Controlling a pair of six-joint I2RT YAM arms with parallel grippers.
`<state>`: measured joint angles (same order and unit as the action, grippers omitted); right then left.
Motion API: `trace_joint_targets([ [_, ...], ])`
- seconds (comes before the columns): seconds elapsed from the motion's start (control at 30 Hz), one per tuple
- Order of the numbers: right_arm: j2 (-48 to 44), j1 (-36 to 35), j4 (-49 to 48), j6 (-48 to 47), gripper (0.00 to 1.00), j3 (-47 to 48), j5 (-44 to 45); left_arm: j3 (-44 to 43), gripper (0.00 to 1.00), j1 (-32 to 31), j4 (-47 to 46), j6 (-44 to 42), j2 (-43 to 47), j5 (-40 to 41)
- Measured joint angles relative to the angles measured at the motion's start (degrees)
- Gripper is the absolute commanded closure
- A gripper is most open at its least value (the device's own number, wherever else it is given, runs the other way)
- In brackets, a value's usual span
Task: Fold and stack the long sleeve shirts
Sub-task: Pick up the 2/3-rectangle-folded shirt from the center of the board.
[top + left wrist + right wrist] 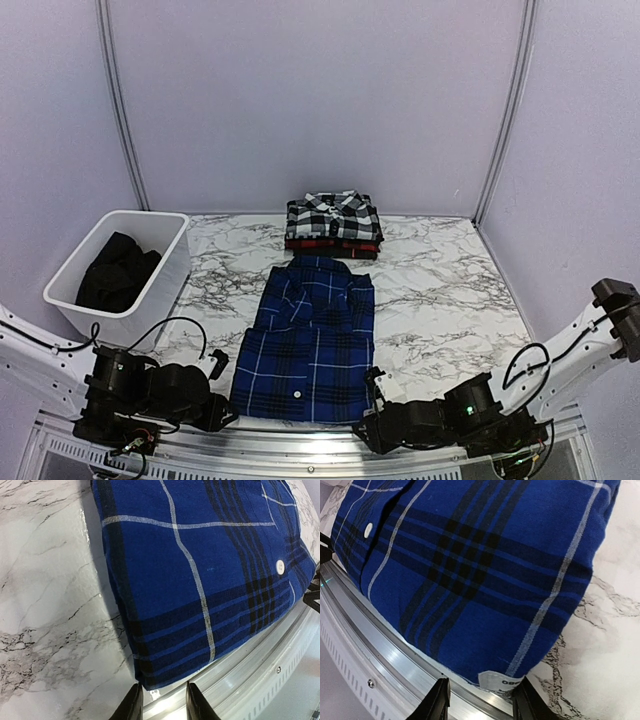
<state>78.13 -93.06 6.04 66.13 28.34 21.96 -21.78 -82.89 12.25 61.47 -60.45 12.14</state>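
Note:
The royal blue plaid shirt [312, 340] lies folded lengthwise on the marble table, collar toward the back. Behind it the black-and-white check shirt [333, 215] sits folded on top of the red-and-black shirt [333, 245]. My left gripper [222, 405] is open at the blue shirt's near left corner [145, 677], jaws astride the hem edge, holding nothing. My right gripper [372, 425] is open at the near right corner [490, 665], where a white label [502, 681] sticks out between the fingers.
A white plastic tub [70, 300] with dark clothing inside stands at the left. The aluminium rail [300, 445] runs along the table's near edge, right under both grippers. Grey booth walls close the back and sides.

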Motion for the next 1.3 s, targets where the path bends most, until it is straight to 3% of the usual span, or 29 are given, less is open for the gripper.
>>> trace_joint_targets([
  [0.57, 2.3, -1.3, 1.5, -1.3, 0.63, 1.9, 1.1, -1.0, 0.66, -1.2, -0.4, -2.7, -6.0, 4.5],
  [0.93, 2.3, -1.3, 2.0, -1.1, 0.74, 1.8, 1.5, -1.6, 0.65, -3.0, 0.1, -4.0, -6.9, 7.6],
  [1.07, 2.2, -1.3, 2.2, -1.1, 0.85, 1.7, 1.6, -1.6, 0.74, -3.2, 0.1, -4.6, -7.2, 8.2],
  [1.2, 2.2, -1.4, 2.8, -1.5, 0.99, 1.7, 1.6, -2.0, 0.93, -3.7, 0.3, -5.6, -7.7, 8.8],
  [1.3, 2.1, -1.4, 3.3, -1.6, 1.00, 1.8, 1.6, -2.7, 1.00, -4.1, 0.8, -7.0, -7.5, 9.0],
])
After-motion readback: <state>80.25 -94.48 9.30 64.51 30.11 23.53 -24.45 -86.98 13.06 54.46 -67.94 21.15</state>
